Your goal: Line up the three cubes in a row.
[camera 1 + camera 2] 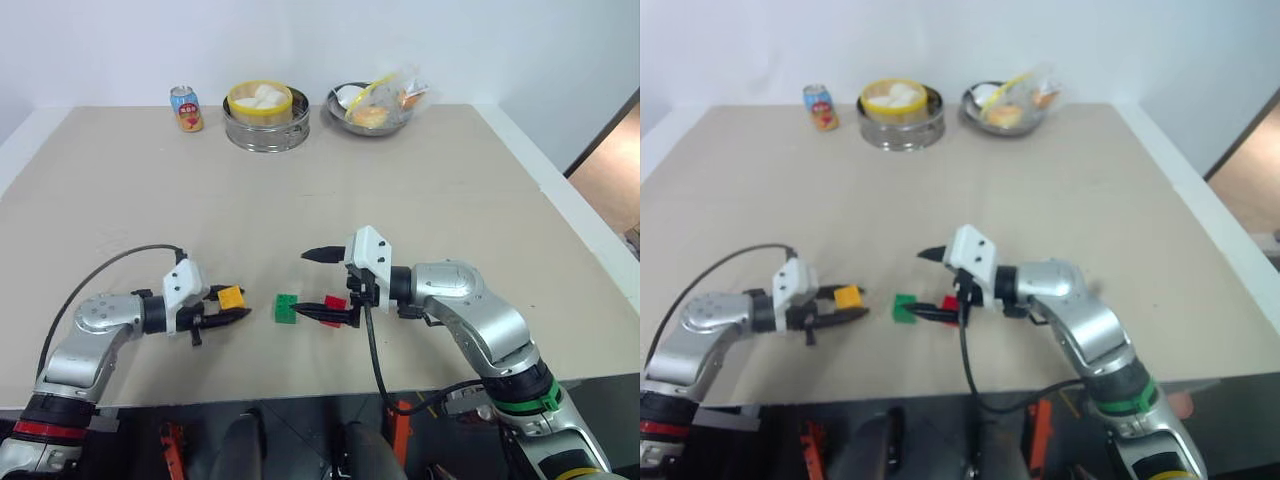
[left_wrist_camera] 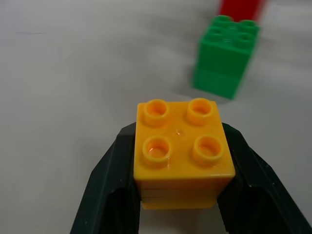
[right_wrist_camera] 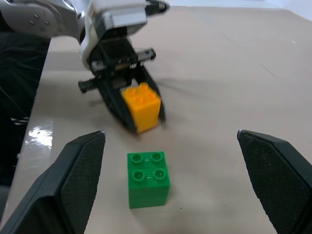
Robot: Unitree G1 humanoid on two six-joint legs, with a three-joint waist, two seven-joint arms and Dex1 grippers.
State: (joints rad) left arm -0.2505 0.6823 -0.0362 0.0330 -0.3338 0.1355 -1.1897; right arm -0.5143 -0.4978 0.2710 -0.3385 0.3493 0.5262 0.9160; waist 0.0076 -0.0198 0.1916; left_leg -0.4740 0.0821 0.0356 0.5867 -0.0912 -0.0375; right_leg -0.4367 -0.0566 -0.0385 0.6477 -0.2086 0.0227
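Beige tabletop (image 1: 420,190), white wall behind. Left gripper (image 1: 232,312) clamped on orange-yellow cube (image 1: 231,297); right gripper (image 1: 312,284) spread wide by green cube (image 1: 287,308), red cube (image 1: 335,304).

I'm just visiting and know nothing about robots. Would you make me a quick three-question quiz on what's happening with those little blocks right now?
1. True or false: the left gripper is shut on the orange-yellow cube.
2. Which cube lies closest to the orange-yellow one: A) the red cube, B) the green cube?
3. Fill in: the right gripper has its fingers spread wide ____ over the green cube, holding nothing.

Key:
1. True; black fingers press both sides of it.
2. B.
3. Open.
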